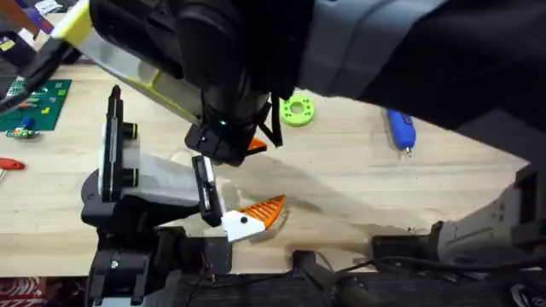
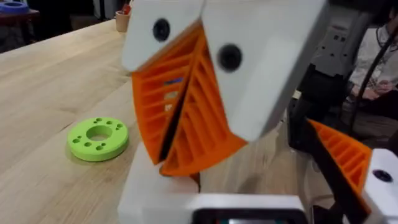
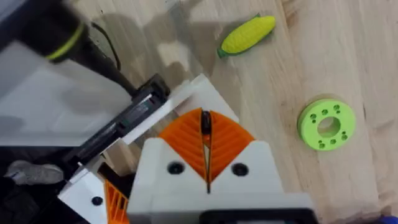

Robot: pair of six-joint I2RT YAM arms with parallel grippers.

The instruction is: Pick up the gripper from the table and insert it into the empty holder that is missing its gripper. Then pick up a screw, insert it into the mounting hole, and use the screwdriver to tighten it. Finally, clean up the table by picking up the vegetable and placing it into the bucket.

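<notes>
My right gripper [image 3: 206,118] points down with its orange pads shut on a small dark screw [image 3: 205,124]. Its tips [image 2: 166,158] hang just over a white finger plate [image 3: 202,93] that sits on the black rail [image 3: 124,118] of the left hand. The mounting hole is hidden under them. My left gripper [image 1: 260,177] is open, one white and orange finger [image 1: 252,217] at the rail's near end. The blue screwdriver [image 1: 399,130] lies at the far right. The vegetable, a yellow corn cob [image 3: 247,34], lies on the wood. The bucket is at the far end of the table.
A green ring [image 1: 297,109] with holes lies behind the grippers. A green circuit board [image 1: 34,102] and a red tool [image 1: 8,164] lie at the far left. The right arm [image 1: 384,51] looms large and dark across the top of the overhead view.
</notes>
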